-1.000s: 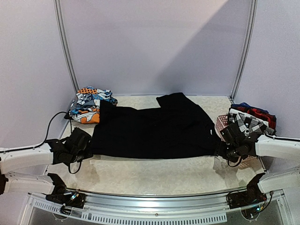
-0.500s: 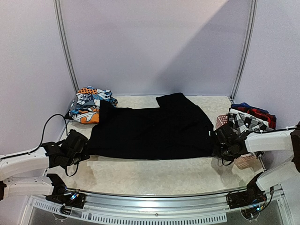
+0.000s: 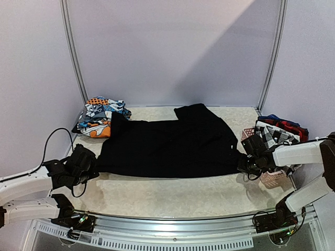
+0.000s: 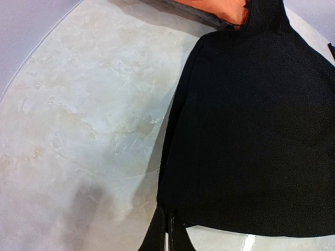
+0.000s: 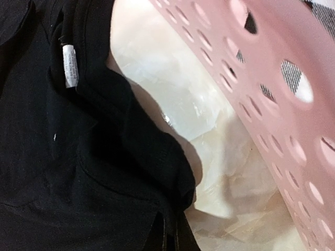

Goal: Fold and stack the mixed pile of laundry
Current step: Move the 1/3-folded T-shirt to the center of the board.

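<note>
A large plain black garment [image 3: 167, 144] lies spread flat across the table's middle. My left gripper [image 3: 93, 168] is shut on its near left corner; the left wrist view shows the black garment [image 4: 251, 130] running up from my pinched gripper [image 4: 168, 230]. My right gripper [image 3: 245, 164] is shut on the near right corner, and in the right wrist view the bunched black garment [image 5: 78, 157] meets my gripper [image 5: 170, 230]. Printed orange-blue-white pieces [image 3: 99, 116] sit at the back left. A checked garment [image 3: 275, 136] and a red/navy plaid one [image 3: 285, 124] lie in the basket.
A pink perforated basket [image 3: 272, 178] stands at the right edge, its wall [image 5: 272, 78] close beside my right gripper. A black cable [image 3: 55, 141] loops at the far left. Metal frame posts rise at the back corners.
My right gripper has moved in toward the black garment's near right corner and shut on it. The left gripper has stayed shut on the left corner, almost still.
</note>
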`<state>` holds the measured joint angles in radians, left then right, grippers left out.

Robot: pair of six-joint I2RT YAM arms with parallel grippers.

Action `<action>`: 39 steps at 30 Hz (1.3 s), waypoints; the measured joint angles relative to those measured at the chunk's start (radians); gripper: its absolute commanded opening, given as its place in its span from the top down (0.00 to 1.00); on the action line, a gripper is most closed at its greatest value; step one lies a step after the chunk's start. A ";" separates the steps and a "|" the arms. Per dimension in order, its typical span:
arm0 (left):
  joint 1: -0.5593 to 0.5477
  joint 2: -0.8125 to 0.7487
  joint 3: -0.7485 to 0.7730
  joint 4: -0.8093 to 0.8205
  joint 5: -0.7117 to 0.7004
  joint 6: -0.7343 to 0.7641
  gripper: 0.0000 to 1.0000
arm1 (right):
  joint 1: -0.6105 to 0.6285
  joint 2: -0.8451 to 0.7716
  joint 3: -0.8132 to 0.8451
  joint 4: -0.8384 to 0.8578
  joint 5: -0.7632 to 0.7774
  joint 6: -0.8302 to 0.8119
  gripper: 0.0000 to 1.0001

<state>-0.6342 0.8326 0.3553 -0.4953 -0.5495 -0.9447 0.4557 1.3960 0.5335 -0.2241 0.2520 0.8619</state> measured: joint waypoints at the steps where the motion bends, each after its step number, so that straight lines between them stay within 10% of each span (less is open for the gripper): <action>1: 0.000 -0.009 0.000 -0.002 0.004 0.002 1.00 | 0.000 0.000 0.000 0.000 -0.001 -0.005 1.00; 31: 0.002 -0.406 0.117 -0.360 0.251 -0.049 0.99 | 0.035 -0.822 -0.004 -0.682 -0.134 0.063 1.00; 39: 0.002 -0.466 0.107 -0.383 0.256 -0.076 0.32 | 0.041 -0.857 -0.005 -0.743 -0.109 0.111 0.46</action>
<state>-0.6319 0.3668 0.4625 -0.8780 -0.2935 -1.0210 0.4969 0.5388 0.5282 -0.9676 0.1429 0.9726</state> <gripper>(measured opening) 0.453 0.414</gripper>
